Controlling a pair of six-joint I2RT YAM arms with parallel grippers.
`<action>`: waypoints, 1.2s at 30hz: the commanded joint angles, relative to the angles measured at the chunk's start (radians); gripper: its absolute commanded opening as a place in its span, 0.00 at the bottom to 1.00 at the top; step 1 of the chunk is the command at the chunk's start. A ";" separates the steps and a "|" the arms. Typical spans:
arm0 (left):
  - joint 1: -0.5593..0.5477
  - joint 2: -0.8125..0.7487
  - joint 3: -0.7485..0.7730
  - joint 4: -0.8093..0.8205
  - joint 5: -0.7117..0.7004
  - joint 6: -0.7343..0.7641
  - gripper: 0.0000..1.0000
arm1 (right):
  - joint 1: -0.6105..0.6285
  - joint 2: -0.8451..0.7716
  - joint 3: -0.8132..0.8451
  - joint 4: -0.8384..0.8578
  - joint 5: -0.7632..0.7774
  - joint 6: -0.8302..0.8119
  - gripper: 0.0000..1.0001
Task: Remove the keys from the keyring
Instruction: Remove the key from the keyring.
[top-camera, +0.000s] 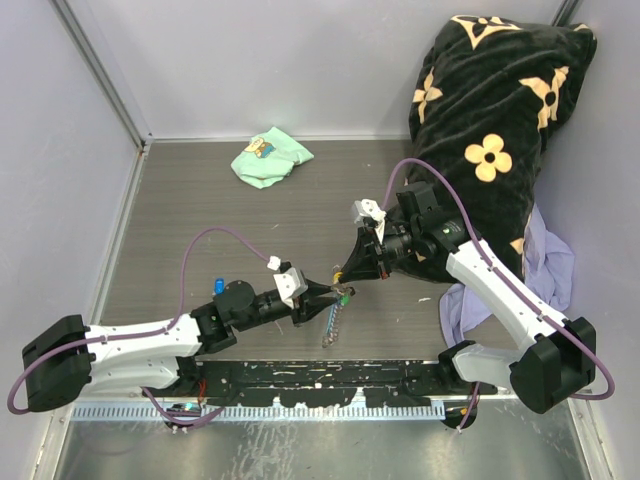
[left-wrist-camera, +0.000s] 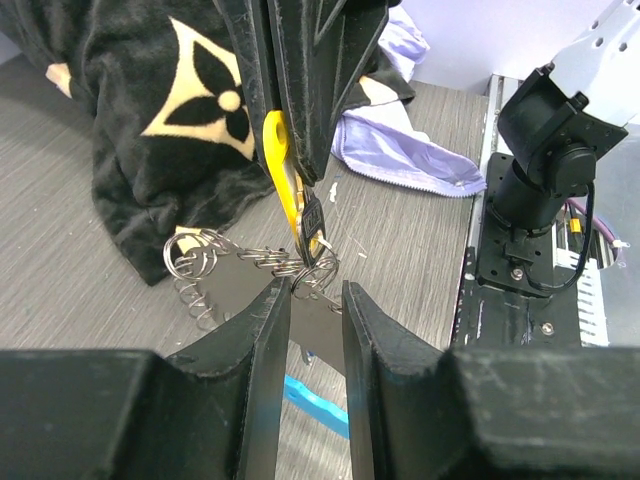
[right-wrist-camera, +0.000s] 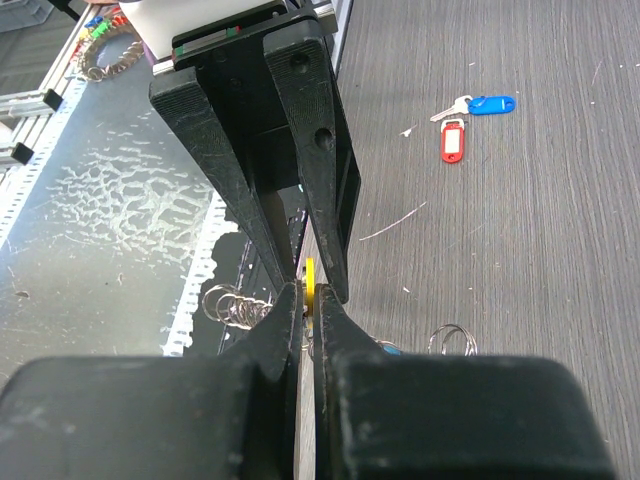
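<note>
**Items you have in view**
- Left gripper (top-camera: 333, 292): closing on the keyring (left-wrist-camera: 310, 275), above the middle of the table (top-camera: 250, 230) near its near edge.
- Right gripper (top-camera: 343, 275): pinched tight on the yellow-tagged key (left-wrist-camera: 278, 165), tip to tip with your left gripper.
- Chain (top-camera: 332, 322): hangs from the keyring toward the near edge, with the sky-blue fob (left-wrist-camera: 318, 402) under your left fingers.
- Blue-tagged key (right-wrist-camera: 488, 104) and red-tagged key (right-wrist-camera: 453, 141): off the ring, lying just beside each other on the table.
- Mint-green cloth (top-camera: 270, 160): far edge.
- Black flowered blanket (top-camera: 490, 100): far right corner.
</note>
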 joint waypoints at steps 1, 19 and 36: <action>-0.004 -0.012 0.047 0.032 0.020 0.027 0.28 | -0.002 -0.004 0.047 0.019 -0.041 -0.012 0.01; -0.005 0.022 0.058 0.039 0.023 0.034 0.24 | -0.002 -0.002 0.046 0.018 -0.047 -0.017 0.01; -0.004 0.051 0.062 0.063 0.026 0.033 0.19 | -0.002 -0.005 0.045 0.016 -0.047 -0.019 0.01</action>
